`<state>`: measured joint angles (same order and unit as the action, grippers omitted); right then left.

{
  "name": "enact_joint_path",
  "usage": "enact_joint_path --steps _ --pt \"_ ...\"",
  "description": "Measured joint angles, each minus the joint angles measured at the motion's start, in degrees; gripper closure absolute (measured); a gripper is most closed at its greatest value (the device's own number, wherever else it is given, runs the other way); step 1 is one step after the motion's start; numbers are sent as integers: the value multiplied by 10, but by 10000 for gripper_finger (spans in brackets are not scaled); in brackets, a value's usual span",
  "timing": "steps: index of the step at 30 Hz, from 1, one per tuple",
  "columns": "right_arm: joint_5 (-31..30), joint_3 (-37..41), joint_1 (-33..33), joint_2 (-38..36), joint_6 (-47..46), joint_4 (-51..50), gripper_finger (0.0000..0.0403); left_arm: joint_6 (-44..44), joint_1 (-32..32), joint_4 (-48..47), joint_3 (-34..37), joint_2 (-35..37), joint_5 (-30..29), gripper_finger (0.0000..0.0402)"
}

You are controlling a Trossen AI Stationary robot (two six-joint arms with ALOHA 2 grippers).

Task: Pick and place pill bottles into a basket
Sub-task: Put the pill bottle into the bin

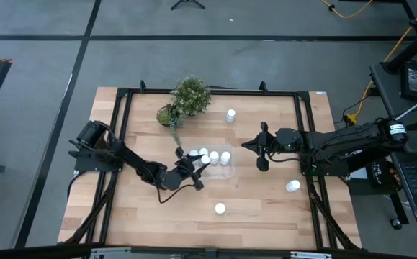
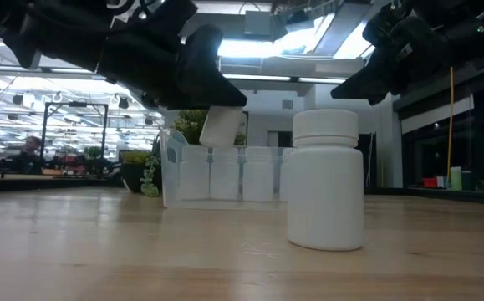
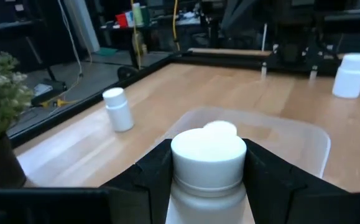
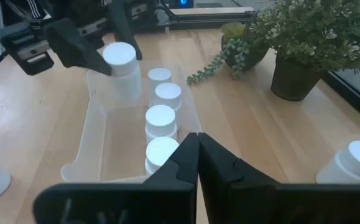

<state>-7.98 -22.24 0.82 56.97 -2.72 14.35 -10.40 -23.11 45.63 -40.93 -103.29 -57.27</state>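
Observation:
My left gripper point(image 1: 197, 167) is shut on a white pill bottle point(image 3: 207, 163) over the left end of the clear basket point(image 1: 227, 165). The basket point(image 4: 97, 127) holds several white bottles standing in a row point(image 4: 161, 117). Three more bottles stand loose on the table: one far point(image 1: 230, 114), one near the right point(image 1: 293, 185), and one near the front point(image 1: 220, 208). My right gripper point(image 1: 260, 149) is shut and empty, just right of the basket; its fingers meet in the right wrist view point(image 4: 197, 152). My left gripper pinches the bottle between its two fingers, one on each side of the cap and shoulder point(image 3: 178, 167). The fingers point(image 3: 152, 171) come slanting from the table's left. The bottle hangs tilted point(image 2: 221, 127), clear of the table, at about the height of the basket's rim.
A potted green plant point(image 1: 189, 98) stands at the far side, left of the basket's line. A dark metal frame point(image 1: 208, 91) runs around the tabletop. Bare wood lies near the front edge around the loose bottle that looms large in the low view point(image 2: 326, 180).

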Motion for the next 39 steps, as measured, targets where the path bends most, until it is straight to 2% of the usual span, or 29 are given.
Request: enact_joint_path --steps 9,13,20,24,34,39 --pt "0 0 0 0 -1 0 391 -80 -6 2 -2 -54 -44 247" --pt "0 0 0 0 -1 0 391 -63 -9 4 -23 -75 -79 247" --pt "0 0 0 0 -1 -1 391 12 -9 -1 -48 -74 -73 247" --pt "0 0 0 0 -1 -1 391 1 -9 -1 -49 -74 -71 247" --pt "0 0 0 0 -2 0 391 -24 9 0 -49 -74 5 248" --pt "0 0 0 0 -1 0 391 -24 19 1 -49 -74 23 248"
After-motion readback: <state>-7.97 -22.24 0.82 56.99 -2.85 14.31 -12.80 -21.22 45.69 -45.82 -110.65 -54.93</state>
